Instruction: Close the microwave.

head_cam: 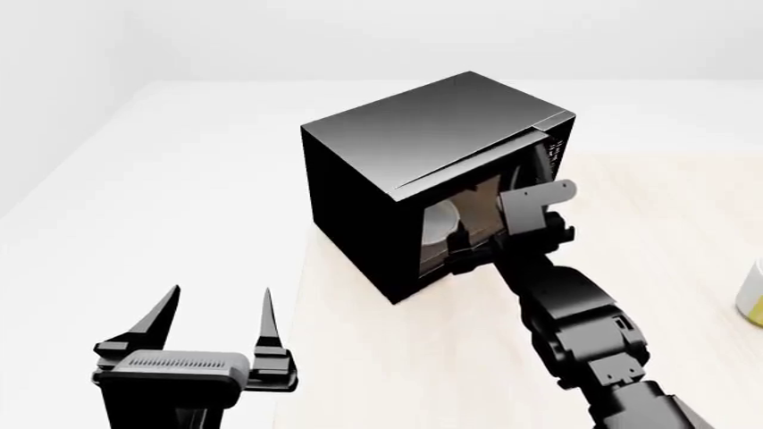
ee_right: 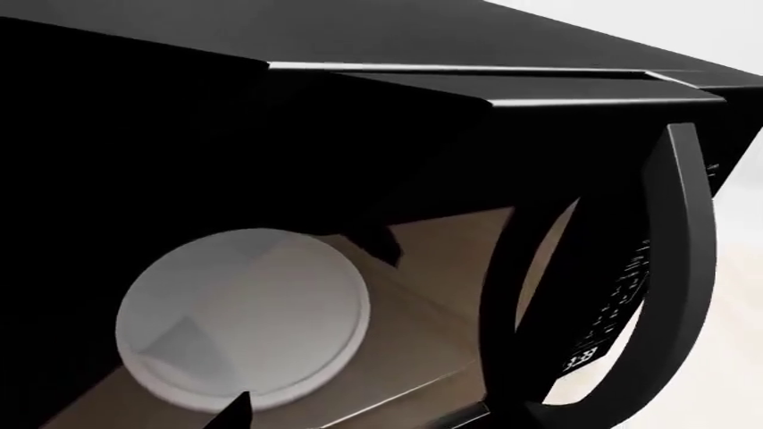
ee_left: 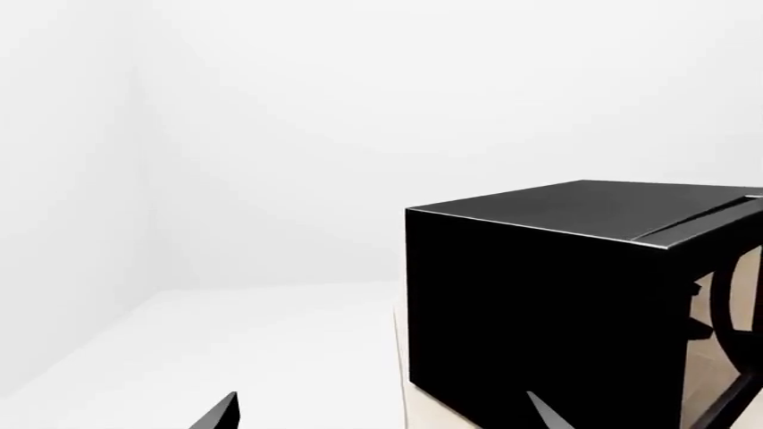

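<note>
We are looking down from the head view at the microwave (head_cam: 412,170), a glossy black box that is sitting on a pale wooden table (head_cam: 394,357) toward its far left part, with its windowed door (head_cam: 471,219) facing us and turned a little to the right; the door is standing slightly ajar, a narrow gap showing along its top edge. Our right arm is reaching forward from the near right, and the right gripper (head_cam: 477,253) is sitting right up against the lower part of the door front; we can tell that its fingers are apart, since two dark fingertips are showing in the right wrist view. That same view is looking closely through the door window at the white round plate (ee_right: 245,315) lying on the brown floor inside, with the curved black handle (ee_right: 685,268) and the white-marked button panel (ee_right: 614,308) to the right of it. Our left gripper (head_cam: 222,332) is hovering low at the near left, well apart from the microwave and off to the left of the table edge, with its two pointed fingers (head_cam: 268,322) spread apart and holding nothing. In the left wrist view we are seeing the microwave's plain black side (ee_left: 537,304) ahead of those fingertips. At the far right edge of the table a yellowish object (head_cam: 751,290) is just peeking in, too cut off to identify.
</note>
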Tool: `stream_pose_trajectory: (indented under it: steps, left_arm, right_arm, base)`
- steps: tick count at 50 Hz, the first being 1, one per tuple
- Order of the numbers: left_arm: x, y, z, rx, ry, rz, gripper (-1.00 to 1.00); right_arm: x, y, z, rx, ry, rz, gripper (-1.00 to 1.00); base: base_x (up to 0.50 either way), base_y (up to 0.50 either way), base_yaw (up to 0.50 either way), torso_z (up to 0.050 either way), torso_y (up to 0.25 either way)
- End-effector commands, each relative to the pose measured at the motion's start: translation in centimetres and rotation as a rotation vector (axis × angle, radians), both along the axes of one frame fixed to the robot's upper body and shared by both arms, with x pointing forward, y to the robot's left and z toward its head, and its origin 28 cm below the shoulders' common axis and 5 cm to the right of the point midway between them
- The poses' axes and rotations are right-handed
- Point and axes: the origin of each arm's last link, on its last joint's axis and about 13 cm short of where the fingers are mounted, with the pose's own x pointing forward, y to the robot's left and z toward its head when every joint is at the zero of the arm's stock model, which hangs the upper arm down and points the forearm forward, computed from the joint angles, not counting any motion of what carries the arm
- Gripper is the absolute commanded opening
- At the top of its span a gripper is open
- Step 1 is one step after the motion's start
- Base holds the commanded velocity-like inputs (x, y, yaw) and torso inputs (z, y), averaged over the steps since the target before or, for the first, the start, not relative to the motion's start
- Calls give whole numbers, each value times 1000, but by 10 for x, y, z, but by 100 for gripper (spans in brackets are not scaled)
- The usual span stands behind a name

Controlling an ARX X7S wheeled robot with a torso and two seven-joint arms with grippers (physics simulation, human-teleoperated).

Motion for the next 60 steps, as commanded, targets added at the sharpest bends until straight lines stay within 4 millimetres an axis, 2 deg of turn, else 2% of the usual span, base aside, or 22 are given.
stream_pose_trajectory:
  steps: [1, 14, 26, 34, 49, 60]
  left_arm:
    - [0, 0, 0, -1, -1, 2, 100]
    - [0, 0, 1, -2, -2, 2, 100]
    - [1, 0, 1, 0, -1, 3, 100]
    - [0, -1, -1, 3, 2, 1, 100]
    - [0, -1, -1, 3, 2, 2, 100]
    - [2, 0, -2, 4, 4, 3, 100]
  right_arm:
    - [7, 5, 4, 3, -5, 18, 100]
    - [14, 5, 5, -14, -5, 21, 100]
    - [10, 2, 3, -11, -14, 3, 100]
    - [-4, -2, 4, 8, -45, -21, 100]
    - [-50, 4, 18, 40, -145, -9, 100]
    - [-69, 4, 29, 80, -209, -17, 100]
  base:
    - [0, 0, 0, 0, 0]
    - [9, 1, 4, -1, 0]
    - [18, 4, 14, -2, 0]
    - [1, 1, 2, 0, 0]
    - [0, 0, 0, 0, 0]
    - [0, 0, 0, 0, 0]
